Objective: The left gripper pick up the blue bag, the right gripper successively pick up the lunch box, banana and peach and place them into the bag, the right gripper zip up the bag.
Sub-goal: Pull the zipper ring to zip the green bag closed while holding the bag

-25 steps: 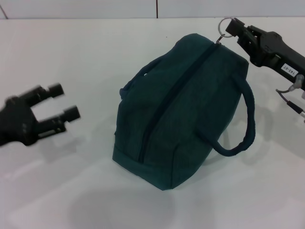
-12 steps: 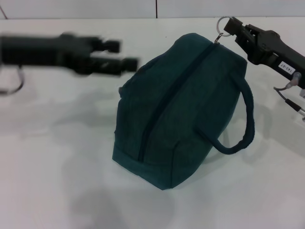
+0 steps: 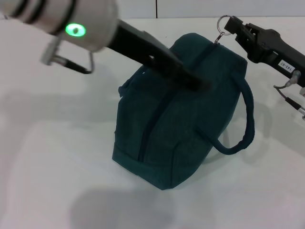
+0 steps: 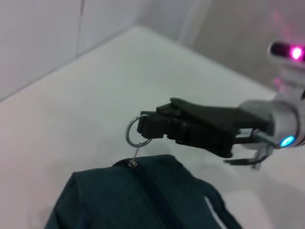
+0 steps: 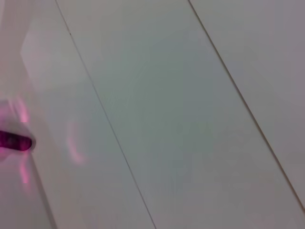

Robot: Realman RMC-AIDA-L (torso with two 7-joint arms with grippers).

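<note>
The blue bag (image 3: 190, 129) lies on the white table (image 3: 57, 167) with its zipper closed along the top. At the bag's far end my right gripper (image 3: 234, 27) is shut on the ring zipper pull (image 3: 224, 23). The left wrist view shows the same grip: the right gripper (image 4: 145, 130) pinches the ring zipper pull (image 4: 134, 133) above the bag (image 4: 119, 200). My left gripper (image 3: 193, 80) reaches across the top of the bag, blurred. The left arm's silver wrist (image 3: 71, 19) fills the upper left. The lunch box, banana and peach are out of view.
One loop handle (image 3: 245, 129) hangs off the bag's right side. Thin cables (image 3: 290, 95) trail below the right arm. The right wrist view shows only pale wall panels (image 5: 167, 119).
My left arm swung from the table's left side up and across, and now lies over the bag. The right gripper stayed on the ring pull; the bag did not move.
</note>
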